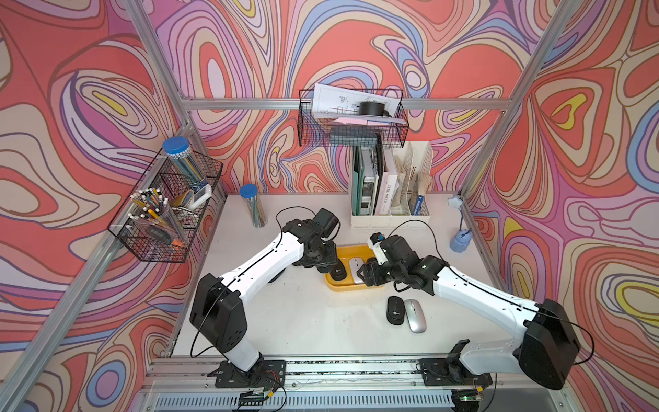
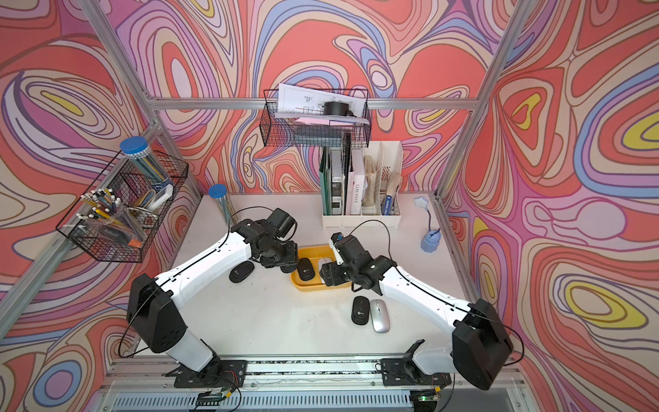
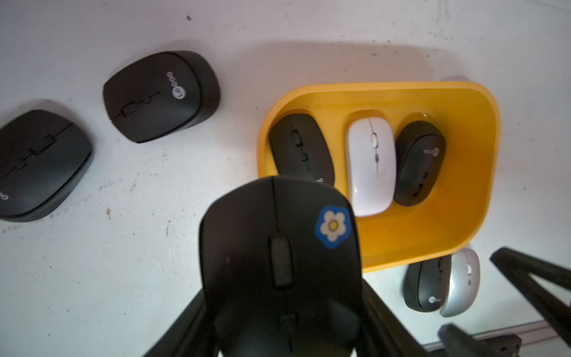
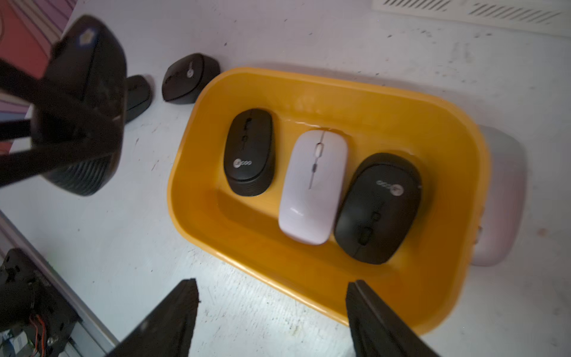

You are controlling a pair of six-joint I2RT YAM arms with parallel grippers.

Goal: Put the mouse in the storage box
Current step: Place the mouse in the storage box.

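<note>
Black with a blue flower sticker, the mouse (image 3: 278,247) is clamped in the left gripper (image 3: 282,321) and raised just beside the storage box (image 3: 463,92). Its rear is cut off. Three mice (image 4: 312,185) lie inside the box. The right gripper (image 4: 272,287) hovers at the box's rim, jaws apart. A pale mouse (image 4: 500,197) is half hidden by the box's wall.

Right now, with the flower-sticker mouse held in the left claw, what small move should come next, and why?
Probably carry it farther over the storage box, then lower. The left claw is shut on the black mouse, which hangs at the rim; three mice leave bare floor beside them.
</note>
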